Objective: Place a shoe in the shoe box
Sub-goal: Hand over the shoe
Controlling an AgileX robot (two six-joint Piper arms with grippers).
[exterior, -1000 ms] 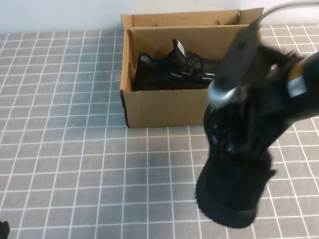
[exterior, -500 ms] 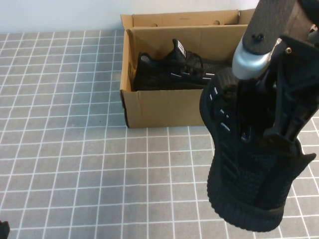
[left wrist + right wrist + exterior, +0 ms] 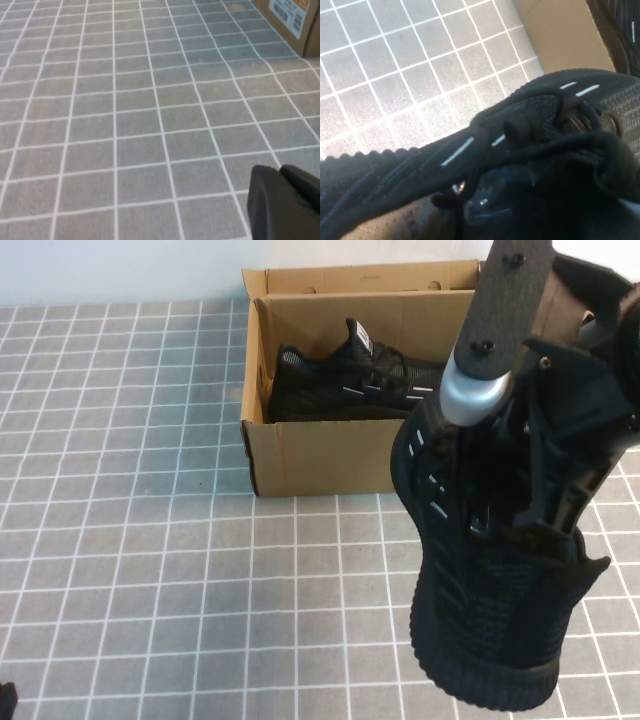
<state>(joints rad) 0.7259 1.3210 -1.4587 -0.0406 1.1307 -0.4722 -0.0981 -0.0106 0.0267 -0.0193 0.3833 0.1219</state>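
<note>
The shoe (image 3: 480,590), a black mesh sneaker with white dashes, hangs in the air heel down at the right, in front of the shoe box's near right corner. My right gripper (image 3: 545,480) is shut on the shoe at its collar; the right wrist view shows the laces and side of the shoe (image 3: 530,130). The shoe box (image 3: 320,455) is open brown cardboard at the back centre, and the matching black sneaker (image 3: 350,380) lies inside it. My left gripper (image 3: 282,205) is shut and empty low over the tiles, at the near left corner.
Grey tiled tabletop (image 3: 150,490) spreads left of and in front of the box. The lid flap (image 3: 360,278) stands up behind the box. A box corner with a printed label (image 3: 290,20) shows in the left wrist view.
The right arm has swung upright and risen with the shoe, which now hangs steadier and a little nearer the box. The left arm has not moved.
</note>
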